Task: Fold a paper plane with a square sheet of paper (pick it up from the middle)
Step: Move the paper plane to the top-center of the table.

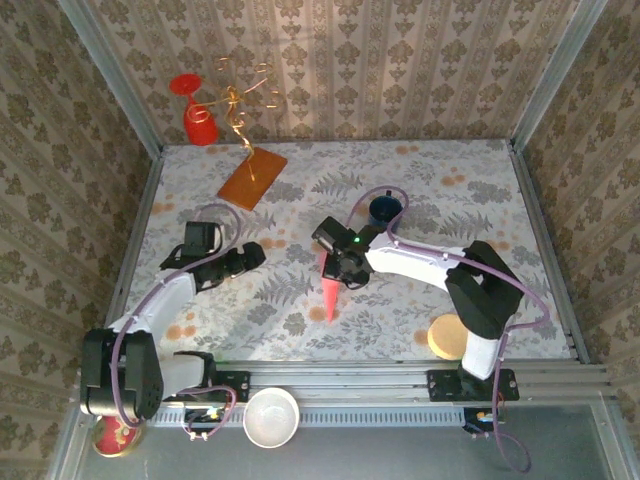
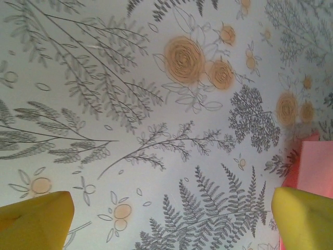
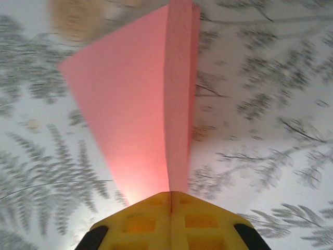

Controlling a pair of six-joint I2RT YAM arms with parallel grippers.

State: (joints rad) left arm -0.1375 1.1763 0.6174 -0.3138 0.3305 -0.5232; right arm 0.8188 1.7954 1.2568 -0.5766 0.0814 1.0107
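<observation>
The paper plane [image 1: 329, 293] is a narrow pink-red dart with a centre crease, its tip pointing toward the near edge of the table. My right gripper [image 1: 338, 268] is shut on the middle of its crease and holds it over the floral cloth. In the right wrist view the folded paper [image 3: 140, 109] runs away from the closed yellow fingers [image 3: 151, 219], pinched along the crease. My left gripper [image 1: 255, 253] is open to the left of the plane, above bare cloth. Its yellow fingertips [image 2: 36, 219] stand wide apart, and a pink edge of the paper [image 2: 312, 172] shows at right.
An orange-brown board [image 1: 252, 177] lies at the back left, with a gold wire stand [image 1: 240, 100] and a red cup [image 1: 198, 122] behind it. A dark blue cup [image 1: 385, 210] sits behind the right arm. A tan disc [image 1: 448, 337] and a white bowl [image 1: 271, 417] lie near the front rail.
</observation>
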